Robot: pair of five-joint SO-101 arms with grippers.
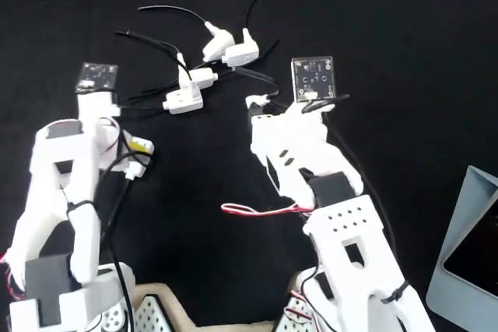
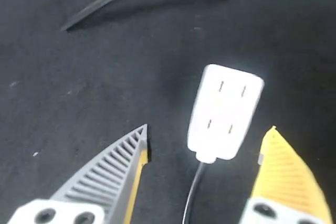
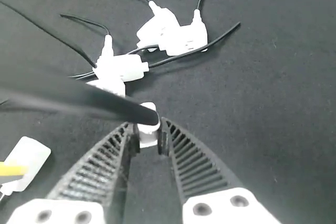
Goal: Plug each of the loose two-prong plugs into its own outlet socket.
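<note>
Count: six white cord ends on the black table (image 1: 405, 114).

Four lie in a cluster (image 1: 201, 78) as two touching pairs, with black cords trailing outward.

The fifth, a plug (image 3: 149, 136), is clamped between the fingertips of the right gripper (image 3: 148, 124), just short of the cluster on the arms' side. A black cord (image 3: 79, 100) crosses in front of the fingers.

The sixth, a socket (image 2: 224, 114), lies face up with four slots showing, apart from the cluster toward the left arm. The left gripper (image 2: 209, 128) is spread wide, one finger on each side of the socket and neither touching it.

Room: bare table runs from the cluster's right, as the high view shows it, out to a grey stand (image 1: 467, 254) at the edge.
</note>
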